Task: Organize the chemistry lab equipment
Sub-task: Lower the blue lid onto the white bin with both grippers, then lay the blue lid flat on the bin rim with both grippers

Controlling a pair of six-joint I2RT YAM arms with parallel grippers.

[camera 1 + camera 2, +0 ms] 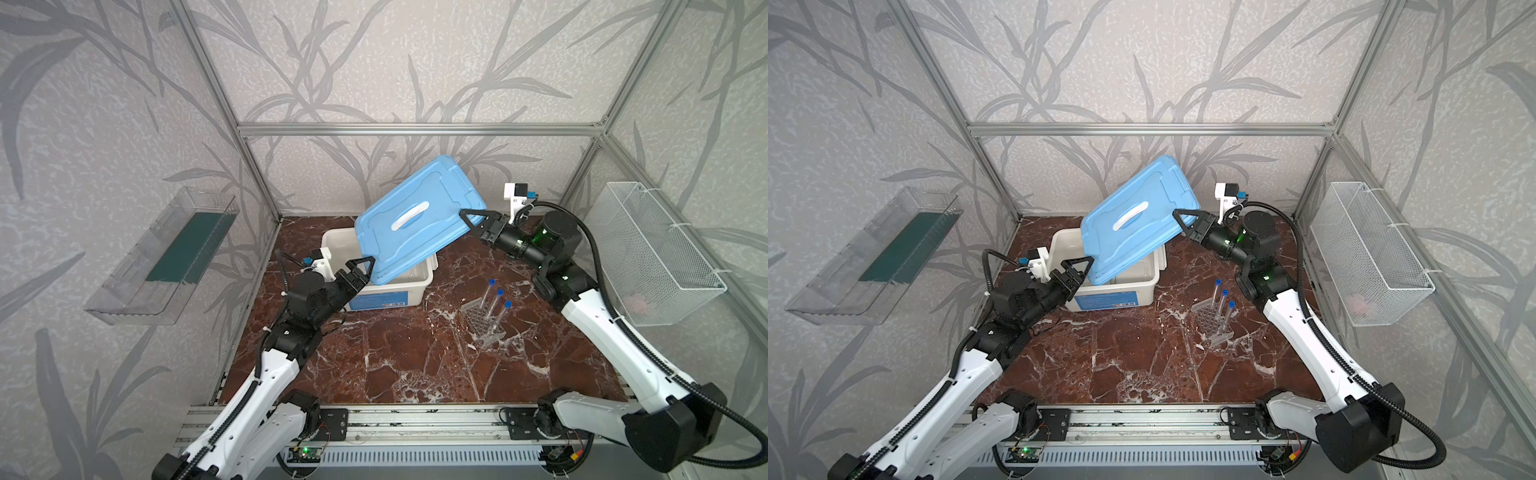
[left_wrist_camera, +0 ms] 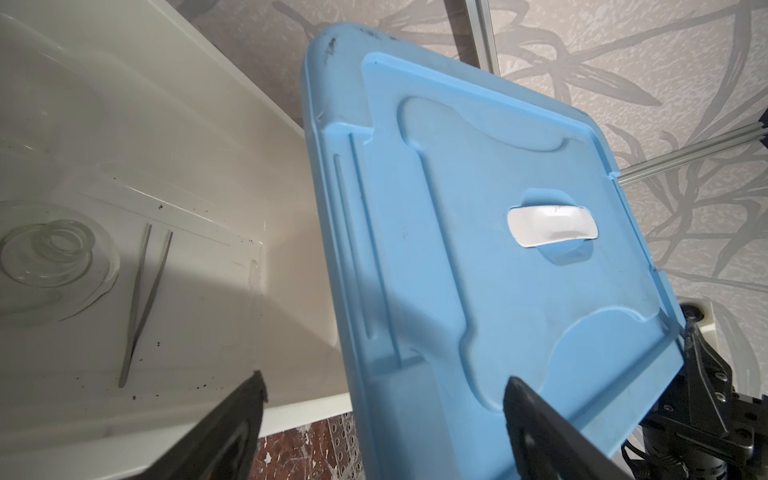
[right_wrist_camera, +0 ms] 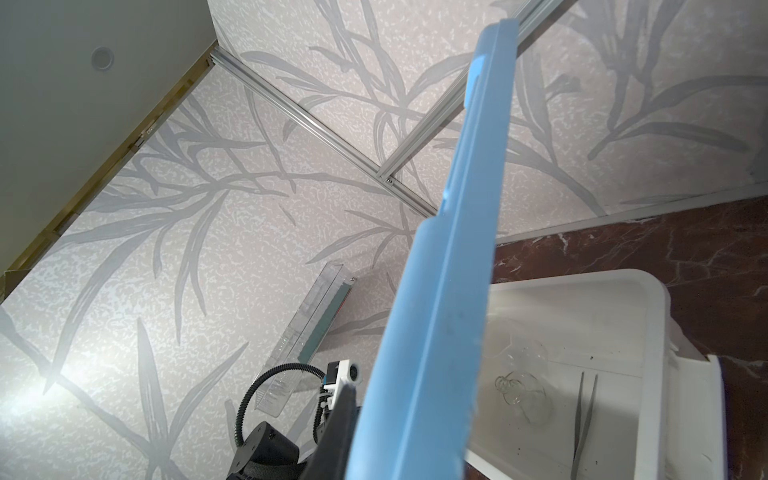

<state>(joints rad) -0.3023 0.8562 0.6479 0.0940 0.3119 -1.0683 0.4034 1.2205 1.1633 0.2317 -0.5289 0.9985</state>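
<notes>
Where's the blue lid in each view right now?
Top view: blue lid centre, tilted above the white tub.
Top view: lid centre, same tilt.
Left wrist: lid close up, beside the open tub.
Right wrist: lid edge-on, a band through the middle.
Shared landmark: the white tub.

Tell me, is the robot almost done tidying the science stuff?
Not yet. Done: three blue-capped tubes sit in the clear rack. In hand: the right jaws pinch the blue lid, tilted over the white tub; the left jaws are open. To go, probably: the glassware and tweezers lying in the tub.
</notes>
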